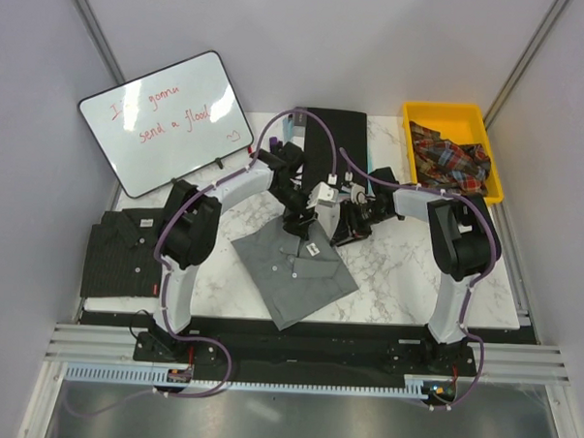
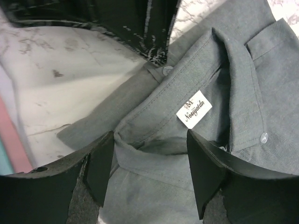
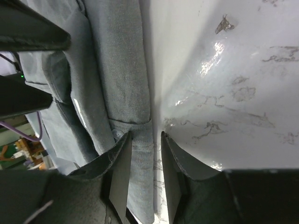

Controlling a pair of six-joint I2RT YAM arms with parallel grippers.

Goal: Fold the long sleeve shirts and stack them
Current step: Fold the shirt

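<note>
Top external view: the grey shirt [image 1: 294, 277] lies in the middle of the frame on the marble table [image 1: 406, 272]. It forms a tilted rectangle with its collar end toward the top, and both of your grippers sit at that end.

In the left wrist view, the left gripper [image 2: 150, 140] stands wide apart over the collar. One finger sits at the lower left of the frame and the other at the lower right. The collar band runs between them with slack on both sides, so nothing is gripped. The white label [image 2: 194, 114] shows just above the right-hand finger.

In the right wrist view, the right gripper [image 3: 146, 140] is narrow and straddles a folded strip of the grey shirt at the bottom centre of the frame. The strip touches the finger on the left. A sliver of marble shows beside the other finger, so you cannot tell whether the cloth is actually pinched.

Further out in the top view, the striped shirt [image 1: 121, 255] lies folded at the left edge of the table, well apart from both grippers. A whiteboard [image 1: 170, 122] leans at upper left. A black book [image 1: 330, 129] sits at top centre. A yellow bin [image 1: 427, 118] at upper right holds a plaid cloth [image 1: 452, 160].
</note>
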